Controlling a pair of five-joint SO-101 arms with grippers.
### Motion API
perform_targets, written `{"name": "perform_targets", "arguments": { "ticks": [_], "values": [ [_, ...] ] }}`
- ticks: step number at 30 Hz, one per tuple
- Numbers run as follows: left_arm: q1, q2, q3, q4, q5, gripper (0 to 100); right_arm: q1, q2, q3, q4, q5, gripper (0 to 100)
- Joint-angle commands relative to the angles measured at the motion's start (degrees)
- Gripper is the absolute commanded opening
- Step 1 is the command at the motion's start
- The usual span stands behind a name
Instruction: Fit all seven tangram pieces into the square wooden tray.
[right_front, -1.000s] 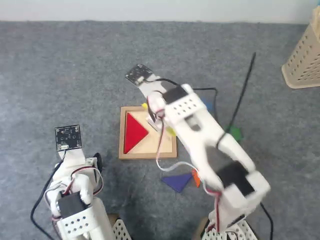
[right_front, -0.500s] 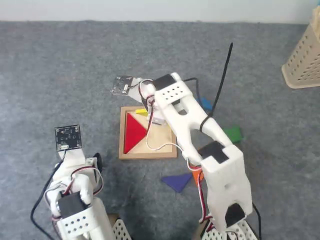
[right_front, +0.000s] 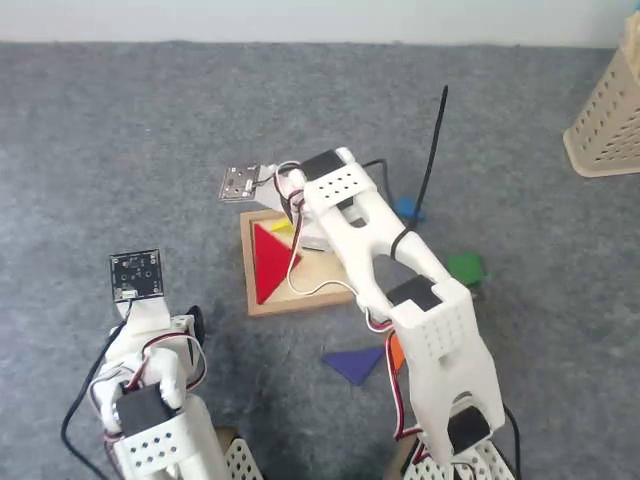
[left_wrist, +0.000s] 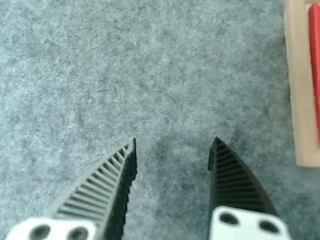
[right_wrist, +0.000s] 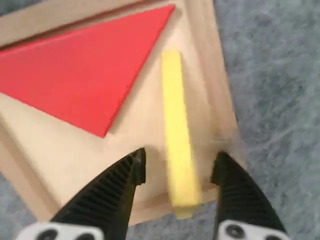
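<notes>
Reaching farther, the right gripper (right_wrist: 180, 154) hung at the far edge of the square wooden tray (right_wrist: 205, 60), spread apart around a yellow wooden piece (right_wrist: 176, 125) beside the red wooden triangle (right_wrist: 85, 80). The left gripper (left_wrist: 172, 145) gaped over the grey surface (left_wrist: 125, 65).

Right arm (right_front: 385, 255) overhangs the tray (right_front: 290, 303); carpet (right_front: 140, 140) around lies open.

both arms are white moulded plastic. the left arm (right_front: 150, 410) and the right arm (right_front: 400, 280) have black servo blocks set between the shells, and panels drilled with a grid of small holes. thin red, white and black wires (right_front: 300, 262) loop along the joints. a dark square circuit board (right_front: 135, 274) sits on the left wrist and a grey circuit board (right_front: 240, 183) on the right. the left gripper (left_wrist: 174, 145) and the right gripper (right_wrist: 180, 156) have dark, ribbed, pointed fingers on white mounts with round screw holes.
</notes>
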Motion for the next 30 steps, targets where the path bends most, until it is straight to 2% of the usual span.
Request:
{"name": "perform_targets", "arguments": {
  "ticks": [1,7,11,16,22,30],
  "values": [
    [0.00,-0.70,-1.10,0.18,0.53,23,0.22,-7.25,-3.69,3.74,0.79,20.7],
    [0.00,-0.70,-1.10,0.18,0.53,23,-0.66,-10.59,-3.52,8.40,0.53,18.7],
    [0.00,-0.70,-1.10,0.18,0.53,23,-0.57,-10.86,-3.60,8.66,-3.43,18.6],
    [0.00,-0.70,-1.10,0.18,0.53,23,-0.13,-10.77,-3.52,8.75,-3.87,16.9],
    [0.00,-0.70,-1.10,0.18,0.53,23,0.57,-10.33,-3.60,8.31,-12.22,15.5],
    [0.00,-0.70,-1.10,0.18,0.53,23,5.85,-9.89,-2.55,8.04,-14.33,15.5]
  ]
}}
